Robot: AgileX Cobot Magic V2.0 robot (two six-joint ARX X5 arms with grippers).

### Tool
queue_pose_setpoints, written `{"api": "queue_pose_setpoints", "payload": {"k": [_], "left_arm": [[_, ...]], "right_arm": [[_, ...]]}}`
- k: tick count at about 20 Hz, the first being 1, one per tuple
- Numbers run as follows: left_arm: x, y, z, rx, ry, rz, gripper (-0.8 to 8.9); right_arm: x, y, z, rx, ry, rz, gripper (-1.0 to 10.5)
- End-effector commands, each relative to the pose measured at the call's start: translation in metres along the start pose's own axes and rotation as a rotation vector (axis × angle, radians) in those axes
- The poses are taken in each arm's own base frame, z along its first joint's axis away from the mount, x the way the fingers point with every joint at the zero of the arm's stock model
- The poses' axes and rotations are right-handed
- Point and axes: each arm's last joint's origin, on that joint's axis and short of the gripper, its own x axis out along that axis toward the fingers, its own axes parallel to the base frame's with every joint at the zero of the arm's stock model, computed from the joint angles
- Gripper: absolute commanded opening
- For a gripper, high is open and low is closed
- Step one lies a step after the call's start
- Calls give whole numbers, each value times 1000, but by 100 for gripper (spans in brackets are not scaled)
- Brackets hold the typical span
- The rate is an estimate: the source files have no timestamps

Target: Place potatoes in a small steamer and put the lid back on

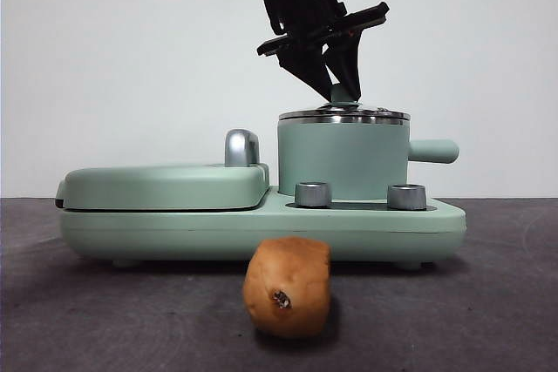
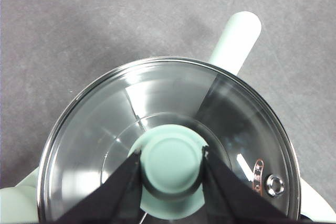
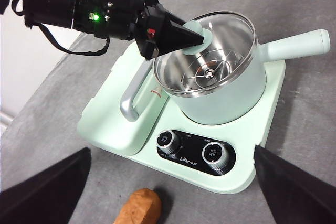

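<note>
While one potato (image 1: 288, 287) lies out — one lid (image 2: 105, 129) gripped.

The left gripper (image 2: 172, 165) comes down at a slant from above, its two black jaws closed against the sides of the lid's knob (image 2: 173, 160). The right gripper (image 3: 173, 192) hangs higher and well back, jaws spread wide apart, holding nothing

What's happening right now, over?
Left hand gripping lid knob on steamer. Right hand open, waiting. Potato on table.
</note>
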Motion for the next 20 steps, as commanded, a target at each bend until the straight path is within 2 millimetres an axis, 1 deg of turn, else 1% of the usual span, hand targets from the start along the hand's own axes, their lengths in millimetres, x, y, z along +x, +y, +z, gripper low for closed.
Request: {"api": "queue_pose_setpoints", "payload": {"k": [1,2,4,7,9,12,15,16,20], "left_arm": [[2,-1,8,-29,-34,-6,14],[-3,-1,10,-37,-44,-5,14],[-19,2,16,-45,-75,1,14],[-52,5,24,-53,-125,10,14],[-75,6,25,-56,-126,15,14],[-106,10,21,-59,-94,25,14],[-129,19,17,-63,-74,44,14],[-133,22,16,-68,-72,49,14],[-140,39,10,-101,-38,80,14]], "right_arm": [[0,1,4,-29,-14,-25,493],[-1,1,4,-32,-17,-39,493],[-1,2,5,-35,-19,-49,493],[-4,12,11,-64,-25,-34,492],[-2,21,13,-70,-7,-2,491],[5,31,12,-37,84,-51,490],[27,41,6,6,220,-86,490],[35,44,5,12,251,-88,489],[83,62,-15,27,434,-105,487]]}}
